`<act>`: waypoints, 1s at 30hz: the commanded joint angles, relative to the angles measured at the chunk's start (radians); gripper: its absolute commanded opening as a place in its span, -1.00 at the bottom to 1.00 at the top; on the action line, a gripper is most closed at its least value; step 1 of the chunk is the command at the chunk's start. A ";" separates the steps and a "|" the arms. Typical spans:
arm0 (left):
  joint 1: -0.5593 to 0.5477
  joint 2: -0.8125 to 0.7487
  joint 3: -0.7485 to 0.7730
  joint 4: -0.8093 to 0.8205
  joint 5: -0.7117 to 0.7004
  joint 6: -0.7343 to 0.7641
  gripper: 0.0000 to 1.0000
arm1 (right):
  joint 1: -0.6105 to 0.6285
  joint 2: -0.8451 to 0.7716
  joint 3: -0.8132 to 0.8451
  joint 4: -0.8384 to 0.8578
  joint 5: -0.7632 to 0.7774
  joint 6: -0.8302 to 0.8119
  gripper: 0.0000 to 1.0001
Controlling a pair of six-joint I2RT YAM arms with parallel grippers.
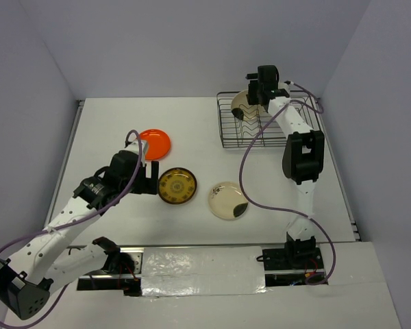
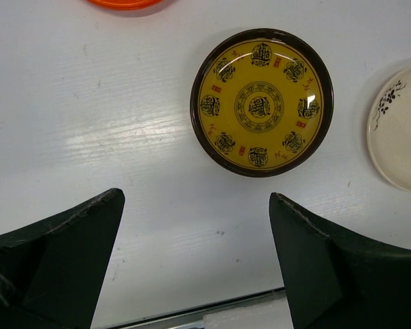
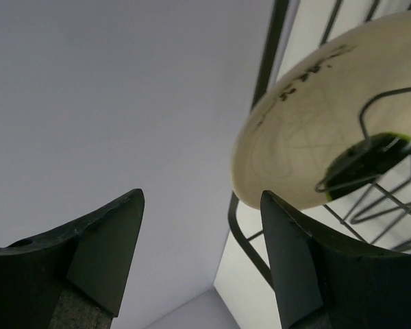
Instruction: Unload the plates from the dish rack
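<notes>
Three small round plates (image 1: 177,186) are lying unloaded; a cream round plate (image 1: 240,104) is sitting in the dark wire rack (image 1: 253,134); left gripper (image 2: 196,199), right gripper (image 3: 200,205) gaping.

We are seeing even, diffuse overhead light. The white table (image 1: 192,130) is glowing bright, with only faint, soft shadows. In the left wrist view, glare is smearing the tabletop and glinting on the brown-and-yellow plate (image 2: 262,103), while the left gripper (image 2: 195,197) is looming dark and soft-edged. In the right wrist view, the cream plate (image 3: 301,144) is looking slightly blurred.
</notes>
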State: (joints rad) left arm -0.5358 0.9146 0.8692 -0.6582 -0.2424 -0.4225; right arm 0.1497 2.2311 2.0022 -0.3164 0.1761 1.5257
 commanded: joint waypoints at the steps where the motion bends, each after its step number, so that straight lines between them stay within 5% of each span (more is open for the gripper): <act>1: -0.007 -0.023 0.011 0.012 -0.023 -0.006 0.99 | -0.007 0.044 0.105 -0.050 0.042 0.019 0.51; 10: -0.016 -0.036 0.013 0.009 -0.034 -0.007 0.99 | -0.010 0.141 0.176 -0.102 -0.003 0.050 0.41; 16: -0.020 -0.051 0.011 0.011 -0.043 -0.010 0.99 | -0.013 0.101 0.096 -0.079 0.016 0.053 -0.16; 26: -0.023 -0.060 0.011 0.009 -0.049 -0.013 0.99 | -0.007 0.007 -0.088 0.072 0.000 0.102 -0.78; 30: -0.026 -0.059 0.011 0.008 -0.052 -0.013 0.99 | -0.004 -0.013 -0.098 0.086 -0.016 0.114 -0.84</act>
State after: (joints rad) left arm -0.5545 0.8703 0.8692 -0.6590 -0.2775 -0.4244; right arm 0.1432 2.2627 1.9335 -0.2451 0.1547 1.6142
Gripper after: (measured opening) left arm 0.995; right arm 0.209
